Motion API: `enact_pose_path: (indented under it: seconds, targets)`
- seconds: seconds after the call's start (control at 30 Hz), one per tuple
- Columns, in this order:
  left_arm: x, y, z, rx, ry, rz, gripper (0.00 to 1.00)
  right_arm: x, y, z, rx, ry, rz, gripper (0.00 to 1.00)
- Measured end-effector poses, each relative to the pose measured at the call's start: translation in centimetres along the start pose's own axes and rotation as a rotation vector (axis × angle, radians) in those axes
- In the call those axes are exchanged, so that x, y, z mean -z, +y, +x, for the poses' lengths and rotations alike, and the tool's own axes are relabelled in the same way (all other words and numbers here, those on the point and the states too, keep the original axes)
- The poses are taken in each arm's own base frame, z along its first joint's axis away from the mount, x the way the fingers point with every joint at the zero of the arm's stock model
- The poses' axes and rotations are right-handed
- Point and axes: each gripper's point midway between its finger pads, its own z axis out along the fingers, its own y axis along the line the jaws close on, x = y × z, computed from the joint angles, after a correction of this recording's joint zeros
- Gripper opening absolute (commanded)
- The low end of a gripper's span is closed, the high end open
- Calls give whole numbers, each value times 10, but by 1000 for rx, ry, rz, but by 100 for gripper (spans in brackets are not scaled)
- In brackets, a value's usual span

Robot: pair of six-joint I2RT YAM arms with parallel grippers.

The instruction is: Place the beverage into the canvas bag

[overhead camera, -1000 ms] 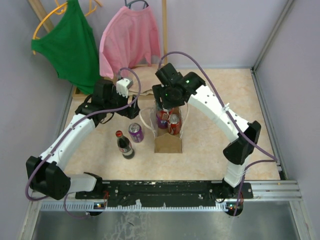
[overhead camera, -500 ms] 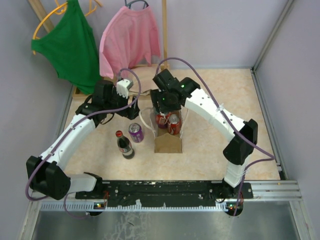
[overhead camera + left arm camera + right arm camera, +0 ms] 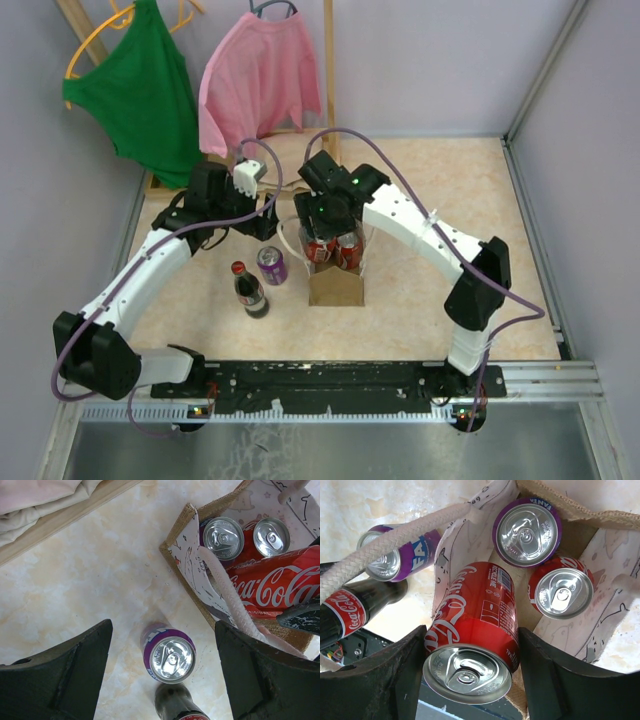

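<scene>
Red cola can [image 3: 475, 615] tight between right jaws, at canvas bag [image 3: 590, 516] mouth; left jaws wide apart

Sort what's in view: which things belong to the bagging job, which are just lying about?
Job: bag; held Coke can; Fanta can and red can inside the bag; purple can and bottle beside it.
Lying about: green shirt; pink shirt; cloth.

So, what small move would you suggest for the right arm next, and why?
Probably lower the right gripper a little, then open it: it is shut on the Coca-Cola can, held tilted at the mouth of the canvas bag, beside the purple Fanta can and red can already inside.
</scene>
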Motion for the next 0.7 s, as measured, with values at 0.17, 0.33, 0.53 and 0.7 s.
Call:
enact_pose_path:
  seconds: [0.17,0.33,0.53,0.7]
  targets:
    - [-1,0,3,3,7,3,89,-2,1,3,1,11,-1,0]
    - [-1,-1,4,5,8,4,89,-16,-1,6,8,32,14,0]
    - [-1,-1,4,5,7,4,89,-47,-2,12,24,80,39,0]
    - [-1,-1,4,6,8,4,89,-54,-4,13,31,88,50,0]
